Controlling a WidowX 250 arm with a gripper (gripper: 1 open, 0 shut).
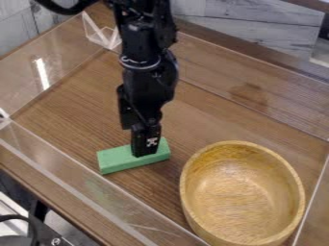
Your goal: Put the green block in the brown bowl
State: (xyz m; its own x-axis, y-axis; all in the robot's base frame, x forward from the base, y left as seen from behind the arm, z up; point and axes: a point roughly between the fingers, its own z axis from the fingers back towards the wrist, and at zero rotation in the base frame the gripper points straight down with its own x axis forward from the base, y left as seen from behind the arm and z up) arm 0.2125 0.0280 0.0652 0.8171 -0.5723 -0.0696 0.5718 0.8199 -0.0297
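Observation:
The green block (118, 160) lies flat on the wooden table, left of the brown bowl (244, 195). The bowl is empty and sits at the front right. My gripper (145, 147) points straight down over the block's right half, its black fingers low at the block and hiding part of it. The jaws stand open and the block still rests on the table. I cannot tell whether the fingers touch it.
Clear acrylic walls (58, 159) ring the wooden table top (77, 110). A small clear plastic stand (103, 31) sits at the back left. The table's front edge runs close below the block and bowl.

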